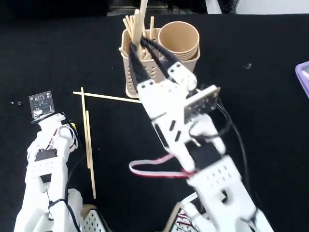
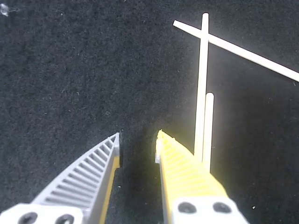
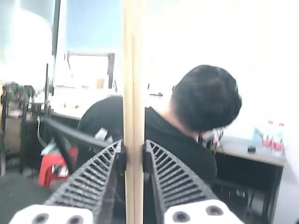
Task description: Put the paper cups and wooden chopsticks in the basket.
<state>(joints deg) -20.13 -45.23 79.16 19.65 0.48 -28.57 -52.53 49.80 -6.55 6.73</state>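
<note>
A beige basket (image 1: 193, 63) stands at the back of the black table, with stacked paper cups (image 1: 178, 37) in its right part and several wooden chopsticks in its left part. My right gripper (image 1: 138, 42) hovers over the left part, shut on an upright chopstick (image 3: 133, 93) that points up past the gripper. Three loose chopsticks lie on the table: one crosswise (image 1: 106, 96) and two lengthwise (image 1: 84, 121), (image 1: 91, 159). My left gripper (image 2: 138, 140) is open and low over the table just beside the lengthwise pair (image 2: 202, 84).
A purple object (image 1: 304, 75) sits at the table's right edge. The right arm's body and red and white cables (image 1: 154, 169) stretch across the middle of the table. A person sits in the room behind.
</note>
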